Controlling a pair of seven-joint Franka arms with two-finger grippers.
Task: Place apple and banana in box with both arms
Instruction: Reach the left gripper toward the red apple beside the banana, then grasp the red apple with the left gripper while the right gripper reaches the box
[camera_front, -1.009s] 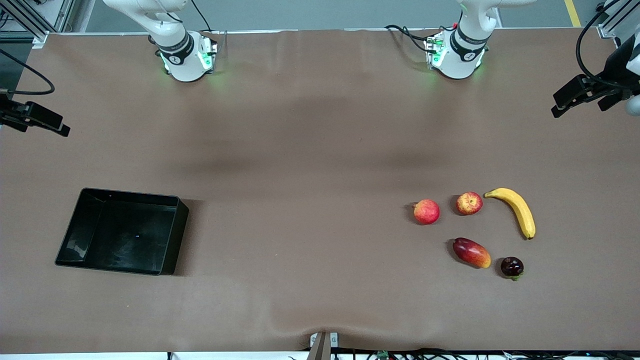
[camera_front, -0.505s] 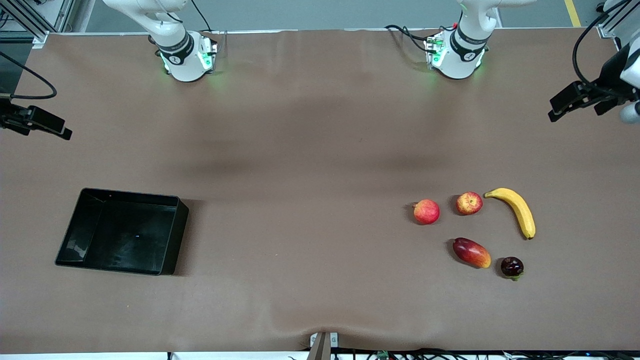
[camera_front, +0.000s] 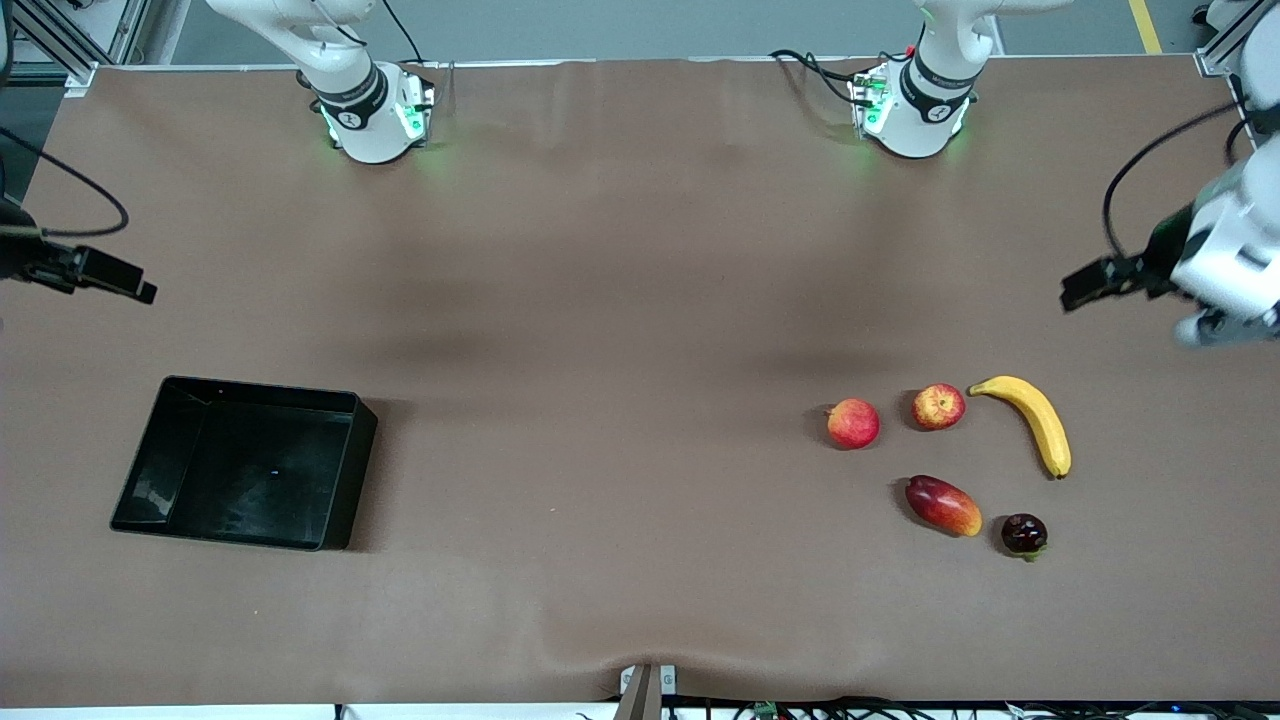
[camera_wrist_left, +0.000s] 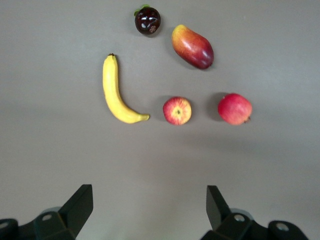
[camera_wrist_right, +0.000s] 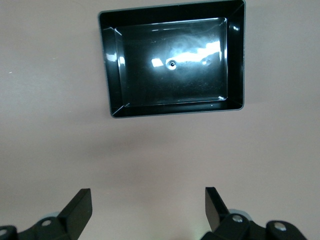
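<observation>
Toward the left arm's end of the worktop (camera_front: 620, 300), the apple (camera_front: 938, 406) sits upright with its dimple up, just beside the banana (camera_front: 1030, 420), whose one dark tip points at it without clearly touching. Both lie loose on the brown cloth, apart from the fingers (camera_wrist_left: 80, 205) of the left gripper (camera_wrist_left: 150, 207), which hangs in the air over bare cloth at that end of the worktop; its two fingers stand wide apart and hold nothing. In the left wrist view the apple and the banana lie out ahead of the fingertips, the apple roughly in line with the gap between them and the banana more toward one finger. A pinkish-red round fruit (camera_front: 853, 423) rests near the apple, on the side away from the banana. A red-orange mango (camera_front: 943, 505) and a small dark fruit with a green stem (camera_front: 1024, 534) lie nearer to the front camera than the apple. The box (camera_front: 140, 500) stands well apart from all the fruit, toward the right arm's end of the worktop, with nothing in it but glare on its glossy floor. The right gripper (camera_wrist_right: 148, 207) hovers over the cloth at that end, its fingers (camera_wrist_right: 79, 206) also spread wide and holding nothing; in the right wrist view the box lies ahead of the fingertips, roughly centred on the gap.
</observation>
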